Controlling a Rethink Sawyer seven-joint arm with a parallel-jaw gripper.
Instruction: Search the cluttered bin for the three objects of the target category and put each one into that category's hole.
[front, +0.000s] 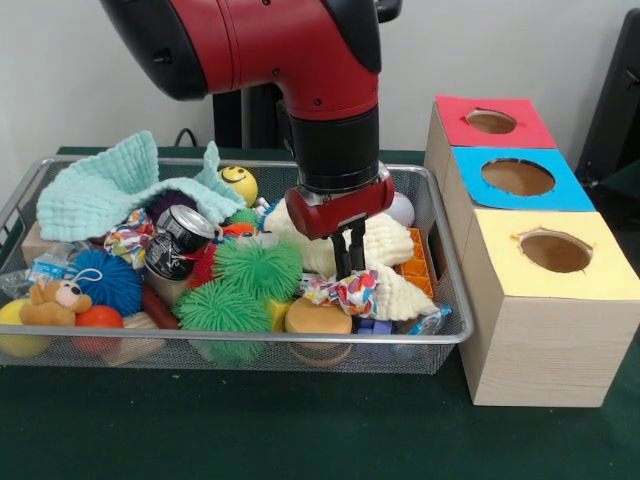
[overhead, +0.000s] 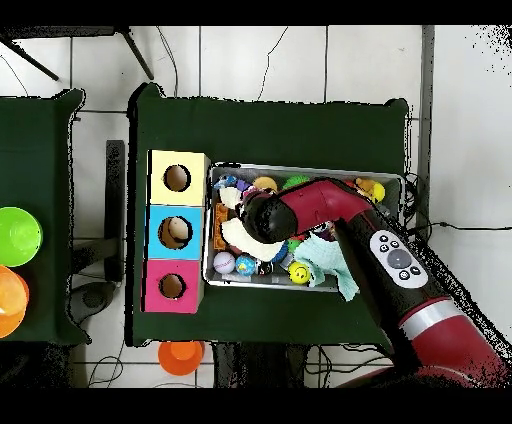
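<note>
The bin (front: 250, 340) is a silver wire-mesh basket full of toys; it also shows in the overhead view (overhead: 300, 168). One printed fabric bundle (front: 345, 292) lies near the bin's front right, on a pale cloth. My gripper (front: 350, 268) hangs straight down onto it, tips at its top. A second printed bundle (front: 128, 240) lies at the left beside a can. A third does not show. The yellow-surround hole (front: 555, 250) is in the nearest wooden box, right of the bin, and shows in the overhead view (overhead: 177, 178). There my arm (overhead: 300, 212) covers the gripper.
Green spiky balls (front: 235, 285), a blue spiky ball (front: 108, 282), a mint cloth (front: 110, 185), a can (front: 175, 240), a smiley ball (front: 238, 183) and a teddy (front: 55, 300) fill the bin. Blue-surround (front: 517, 177) and red-surround (front: 491, 121) holes lie behind the yellow one.
</note>
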